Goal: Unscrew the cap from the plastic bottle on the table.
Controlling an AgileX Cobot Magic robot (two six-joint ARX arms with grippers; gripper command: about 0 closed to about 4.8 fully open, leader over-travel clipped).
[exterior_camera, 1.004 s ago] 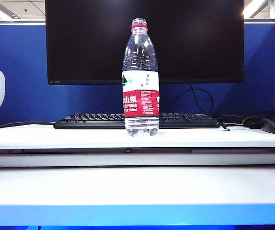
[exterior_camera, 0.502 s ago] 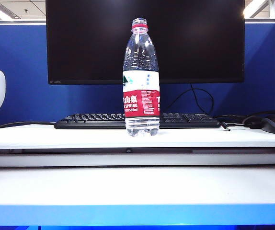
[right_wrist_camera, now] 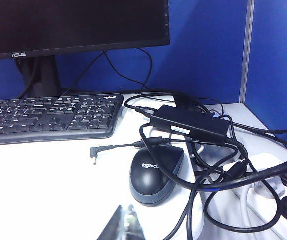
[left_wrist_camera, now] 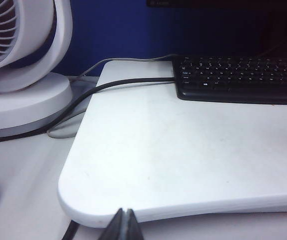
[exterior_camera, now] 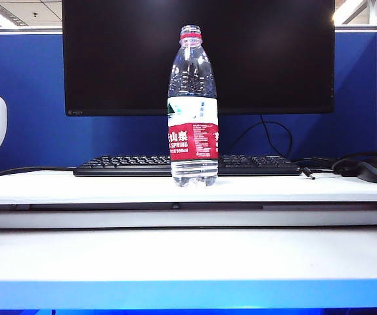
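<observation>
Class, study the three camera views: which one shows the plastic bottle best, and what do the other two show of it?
The exterior view: the plastic bottle stands upright and whole on the table, its neck bare of any cap. Neither wrist view shows it; each shows only its own shut gripper, left gripper and right gripper, above the desk.

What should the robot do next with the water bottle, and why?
Probably nothing more than resting. The plastic bottle stands upright on the table with its neck open; the cap is in no view. The left gripper is shut by the table's edge, and the right gripper is shut near the mouse, neither holding anything visible.
</observation>
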